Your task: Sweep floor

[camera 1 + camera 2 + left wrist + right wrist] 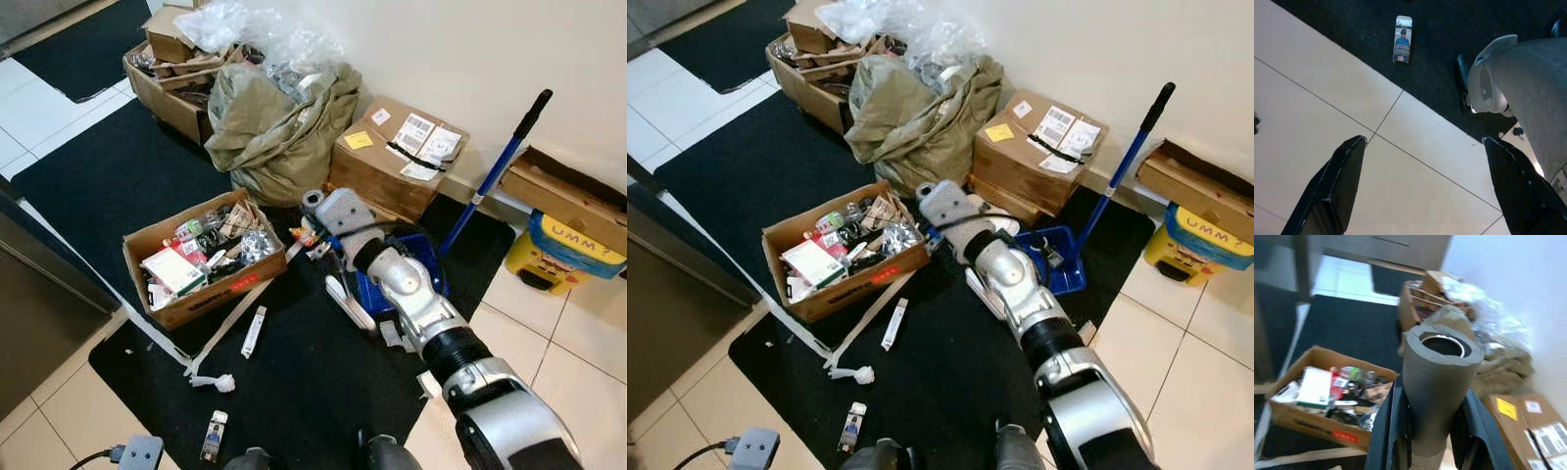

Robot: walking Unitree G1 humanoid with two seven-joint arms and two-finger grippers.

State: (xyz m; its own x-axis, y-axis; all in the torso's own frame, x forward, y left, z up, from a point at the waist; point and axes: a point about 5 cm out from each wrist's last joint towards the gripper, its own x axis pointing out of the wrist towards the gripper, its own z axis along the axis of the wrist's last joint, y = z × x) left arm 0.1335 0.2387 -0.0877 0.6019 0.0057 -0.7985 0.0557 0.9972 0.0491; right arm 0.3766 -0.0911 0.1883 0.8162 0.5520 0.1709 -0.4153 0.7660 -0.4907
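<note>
- Grey foam handle [1442, 377] is clamped in the right pincer [1435, 431], apparently the broom's grip, raised over the black mat [118, 176] for a sweeping stroke.
- Left pincer [1425, 186] is held wide apart and empty above the white floor tiles [1317, 112], near a small packet [1402, 39].
- Blue dustpan [1058, 259] with its long handle is seen leaning at the wall.
- Open cardboard box [201, 259], olive sack [279, 127], white tube [254, 331] and paper strips crowd the sweeping path.
</note>
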